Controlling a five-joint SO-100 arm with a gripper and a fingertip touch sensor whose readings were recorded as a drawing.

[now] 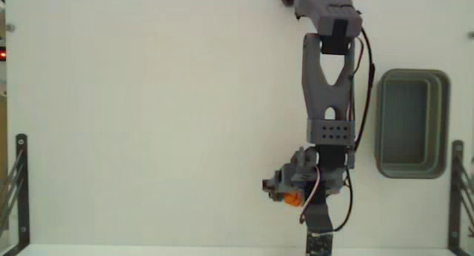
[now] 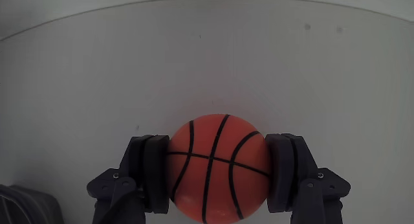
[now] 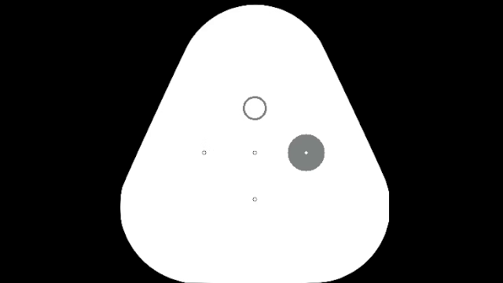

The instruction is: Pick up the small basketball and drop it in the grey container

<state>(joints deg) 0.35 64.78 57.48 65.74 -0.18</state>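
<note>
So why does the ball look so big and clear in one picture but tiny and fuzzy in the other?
In the wrist view the camera sits right behind the gripper, so the ball looks big, sharp, seams crisp, evenly lit without glare. In the fixed view the camera is far off: the ball is a soft orange speck under the arm, the white table looks washed out, and the container is slightly blurry.

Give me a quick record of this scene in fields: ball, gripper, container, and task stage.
ball: small basketball, clamped between the jaws
gripper: gripper shut on the ball, one pad on each side
container: grey container, empty, at the right of the fixed view, apart from the arm
surface: white table
stage: ball grasped, not yet in the container
</note>
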